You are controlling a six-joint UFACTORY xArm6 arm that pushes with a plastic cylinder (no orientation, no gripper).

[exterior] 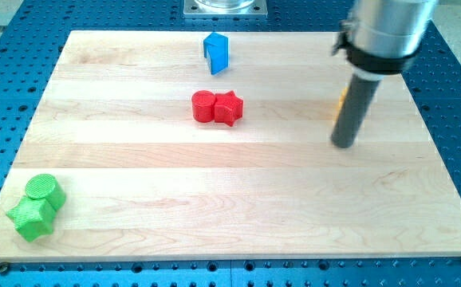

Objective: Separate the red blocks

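Red cylinder [203, 106] and red star [229, 108] sit touching, side by side, above the board's [238, 199] centre, the star on the view's right. My tip [343, 143] holds nothing and rests on bare wood well apart from them, at about 3 o'clock from the star. A yellow block [340, 100] peeks out from behind the rod, shape unclear. Two blue blocks stand at 12 o'clock from the reds. A green cylinder [44, 190] and green star [31, 218] touch near the 8 o'clock corner.

Red blocks: two, a cylinder [203, 106] and a star [229, 108]. Green blocks: two [44, 190] [31, 218]. Blue blocks [215, 52]: two; yellow block [341, 100]: one, mostly hidden.
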